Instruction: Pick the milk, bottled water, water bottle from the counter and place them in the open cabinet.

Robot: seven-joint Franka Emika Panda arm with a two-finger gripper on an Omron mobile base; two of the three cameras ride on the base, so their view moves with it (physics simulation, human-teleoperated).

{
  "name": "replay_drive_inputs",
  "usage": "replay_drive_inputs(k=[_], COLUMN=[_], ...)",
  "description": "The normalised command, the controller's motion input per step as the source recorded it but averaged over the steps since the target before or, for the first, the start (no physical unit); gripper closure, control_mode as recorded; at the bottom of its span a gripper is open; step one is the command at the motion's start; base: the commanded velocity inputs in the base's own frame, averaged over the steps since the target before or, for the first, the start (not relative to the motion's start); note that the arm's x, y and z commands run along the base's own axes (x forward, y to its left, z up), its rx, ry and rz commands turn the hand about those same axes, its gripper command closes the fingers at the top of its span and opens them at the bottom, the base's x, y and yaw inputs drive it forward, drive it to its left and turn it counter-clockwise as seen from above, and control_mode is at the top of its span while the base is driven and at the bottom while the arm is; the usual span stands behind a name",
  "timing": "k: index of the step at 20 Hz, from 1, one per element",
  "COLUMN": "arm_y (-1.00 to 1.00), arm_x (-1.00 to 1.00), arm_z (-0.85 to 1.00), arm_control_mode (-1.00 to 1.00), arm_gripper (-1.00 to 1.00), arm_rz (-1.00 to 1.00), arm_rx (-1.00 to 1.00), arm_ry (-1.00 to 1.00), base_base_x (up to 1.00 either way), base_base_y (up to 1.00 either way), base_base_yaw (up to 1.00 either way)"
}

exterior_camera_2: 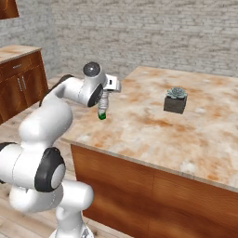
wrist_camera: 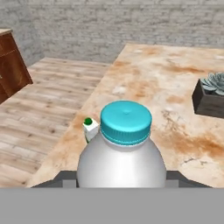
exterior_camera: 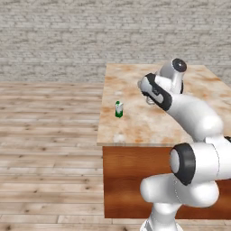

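The gripper (wrist_camera: 122, 181) is closed around the bottled water (wrist_camera: 122, 153), an opaque whitish-grey bottle with a blue cap, held clear above the marble counter (exterior_camera_2: 153, 130) near its left edge. The milk (exterior_camera: 118, 109) carton stands upright on the counter close to that same edge, beyond the lifted bottle. A small potted succulent (exterior_camera_2: 176, 100) sits well apart, toward the counter's middle.

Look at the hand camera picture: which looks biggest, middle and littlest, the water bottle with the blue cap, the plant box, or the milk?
1. The bottled water, though it sits right at the camera, so it looks huge.
2. The plant box, partly cut off at the edge.
3. The milk, mostly hidden behind the bottle.
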Motion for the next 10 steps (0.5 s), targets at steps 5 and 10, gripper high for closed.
replay_drive_inputs(k=[5, 10], arm_y=[0.00, 0.00], arm_x=[-0.82, -0.77], arm_z=[0.56, 0.47], arm_control_mode=[-1.00, -1.00], arm_gripper=[1.00, 1.00], arm_rz=[0.00, 0.00], arm_rx=[0.00, 0.00], arm_ry=[-0.06, -0.08], base_base_x=[0.00, 0.00], base_base_y=[0.00, 0.00], base_base_yaw=[0.00, 0.00])
